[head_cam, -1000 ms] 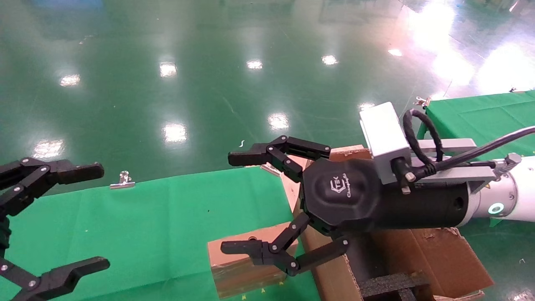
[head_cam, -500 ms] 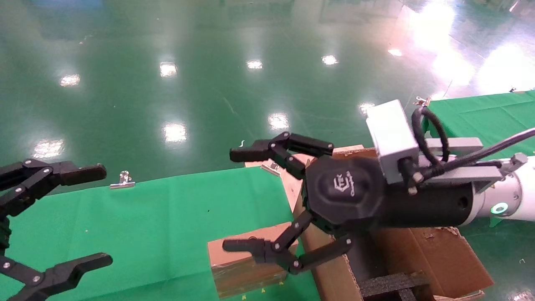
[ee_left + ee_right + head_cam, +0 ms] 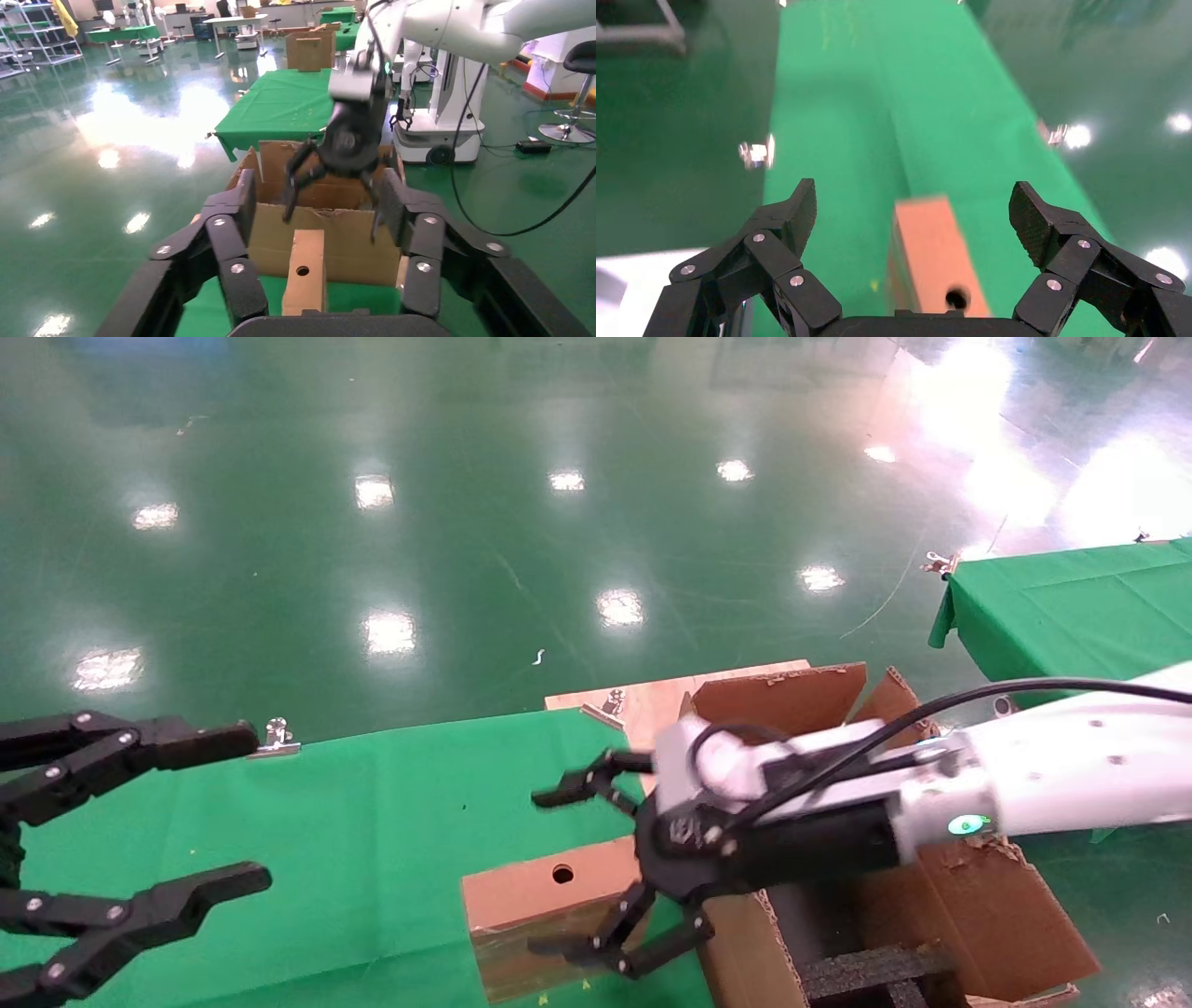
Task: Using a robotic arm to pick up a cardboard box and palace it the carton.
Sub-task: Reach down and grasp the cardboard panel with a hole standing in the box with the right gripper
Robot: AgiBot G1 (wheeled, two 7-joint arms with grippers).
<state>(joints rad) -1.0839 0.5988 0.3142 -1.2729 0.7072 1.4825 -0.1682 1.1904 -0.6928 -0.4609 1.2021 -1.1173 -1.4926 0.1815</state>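
The small brown cardboard box [image 3: 521,891], round hole on top, lies on the green cloth against the carton's near wall. My right gripper [image 3: 548,872], on the white robotic arm [image 3: 1071,775], is open and low over the box, not touching. In the right wrist view the box [image 3: 933,260] lies between the open fingers of that gripper [image 3: 916,210]. The large torn-flap carton [image 3: 978,915] with black foam [image 3: 875,975] stands to the right. My left gripper [image 3: 250,808] is open and empty at the left; its wrist view shows the box [image 3: 303,281] and carton [image 3: 344,239].
The green cloth table [image 3: 326,822] has metal clips on its far edge [image 3: 277,736] and near the carton [image 3: 610,702]. A second green table [image 3: 1071,607] stands at the right. Shiny green floor lies beyond.
My right gripper has dropped from above the carton's edge down toward the small box and is still above it. The left gripper has shifted slightly to the right.
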